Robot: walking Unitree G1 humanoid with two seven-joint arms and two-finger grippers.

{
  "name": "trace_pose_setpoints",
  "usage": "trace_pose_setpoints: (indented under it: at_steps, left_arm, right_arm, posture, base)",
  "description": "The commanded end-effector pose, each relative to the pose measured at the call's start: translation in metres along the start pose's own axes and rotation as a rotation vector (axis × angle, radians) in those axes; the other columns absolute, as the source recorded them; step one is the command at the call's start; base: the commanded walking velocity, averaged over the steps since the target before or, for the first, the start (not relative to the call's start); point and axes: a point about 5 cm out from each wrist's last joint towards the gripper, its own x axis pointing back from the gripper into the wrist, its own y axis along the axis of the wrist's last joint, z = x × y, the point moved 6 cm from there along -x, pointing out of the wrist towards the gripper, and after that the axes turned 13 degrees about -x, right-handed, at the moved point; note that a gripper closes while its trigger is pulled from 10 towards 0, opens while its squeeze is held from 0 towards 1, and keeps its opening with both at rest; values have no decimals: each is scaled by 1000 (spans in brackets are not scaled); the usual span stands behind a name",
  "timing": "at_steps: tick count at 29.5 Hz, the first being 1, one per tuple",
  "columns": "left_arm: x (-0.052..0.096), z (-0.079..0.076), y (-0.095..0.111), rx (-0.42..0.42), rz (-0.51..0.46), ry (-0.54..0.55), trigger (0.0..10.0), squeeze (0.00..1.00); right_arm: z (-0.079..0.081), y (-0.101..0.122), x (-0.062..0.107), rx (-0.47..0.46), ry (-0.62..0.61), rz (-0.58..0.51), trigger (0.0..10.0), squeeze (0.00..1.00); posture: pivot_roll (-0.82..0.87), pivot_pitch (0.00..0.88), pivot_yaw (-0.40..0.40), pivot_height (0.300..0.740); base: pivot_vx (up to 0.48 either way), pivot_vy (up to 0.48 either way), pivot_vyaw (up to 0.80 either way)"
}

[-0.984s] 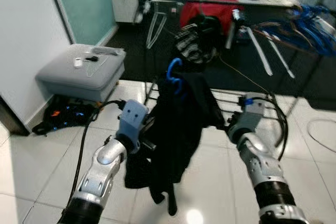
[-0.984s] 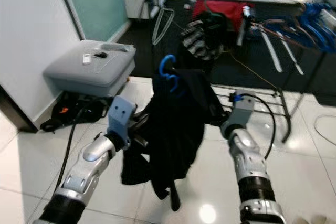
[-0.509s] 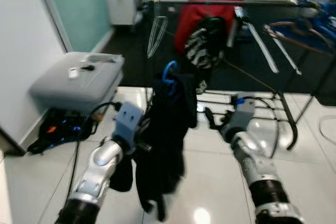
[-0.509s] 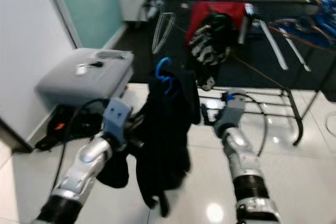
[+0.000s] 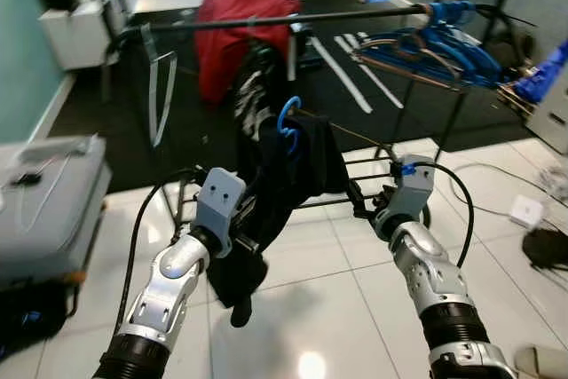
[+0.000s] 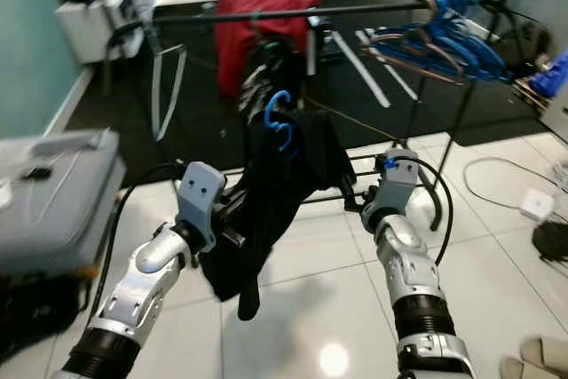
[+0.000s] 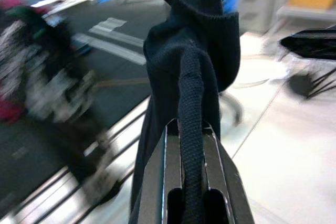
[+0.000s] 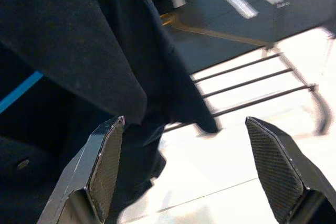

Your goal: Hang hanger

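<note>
A black garment (image 5: 284, 175) hangs on a blue hanger whose hook (image 5: 288, 120) sticks up from its collar. My left gripper (image 7: 191, 129) is shut on a thick fold of the garment, holding it up in front of me. To the right of the cloth my right gripper (image 5: 362, 204) is open, its fingers (image 8: 107, 166) spread wide with nothing between them, the garment's edge just beside them. Ahead stands a clothes rack with a black rail (image 5: 293, 19) across the top.
Ahead are a red garment and a striped one, and on the rail hang a white hanger (image 5: 160, 86) and several blue hangers (image 5: 435, 42). A grey box (image 5: 44, 201) sits at the left. A white adapter (image 5: 526, 210) and cables lie on the tiled floor at the right.
The camera has swung to the right, so the rack now stands ahead and the grey box sits at the left edge. My right gripper has come away from the garment; the left keeps its hold.
</note>
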Motion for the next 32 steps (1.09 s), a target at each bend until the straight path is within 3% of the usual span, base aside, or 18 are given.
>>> trace_pose_setpoints:
  at_steps: [1, 7, 15, 18, 23, 25, 32]
  left_arm:
    - [0, 5, 16, -16, -58, 13, 10000, 0]
    - [-1, 5, 16, 5, -58, 21, 10000, 0]
    - [-5, 7, 14, 28, 12, 94, 10000, 0]
    - [-8, 6, 13, 45, 44, 133, 10000, 0]
    - [-11, -1, 16, 68, 53, 144, 10000, 0]
    - [-13, -7, 18, 72, 58, 138, 10000, 0]
    - [-15, -13, 17, 83, 86, 129, 10000, 0]
  right_arm:
    - [5, -2, -1, 1, 10, 8, 10000, 0]
    - [5, -1, -1, -5, 10, -4, 10000, 0]
    - [6, 4, 0, -27, 21, -33, 10000, 0]
    - [10, 3, 0, 17, 42, -25, 10000, 0]
    - [11, 3, 0, 11, 44, -24, 10000, 0]
    - [9, 4, 0, -26, 38, -27, 10000, 0]
    - [9, 4, 0, -21, 40, -30, 10000, 0]
  posture:
    - [-134, 24, 12, 740]
    - [-136, 25, 16, 740]
    - [-140, 27, 18, 740]
    - [-142, 28, 17, 740]
    - [-143, 28, 17, 740]
    - [-142, 28, 18, 740]
    - [-144, 27, 21, 740]
  base:
    - [480, 0, -788]
    - [480, 0, -788]
    - [464, 0, 0]
    - [439, 0, 617]
    - [446, 0, 800]
    - [450, 0, 0]
    - [452, 0, 0]
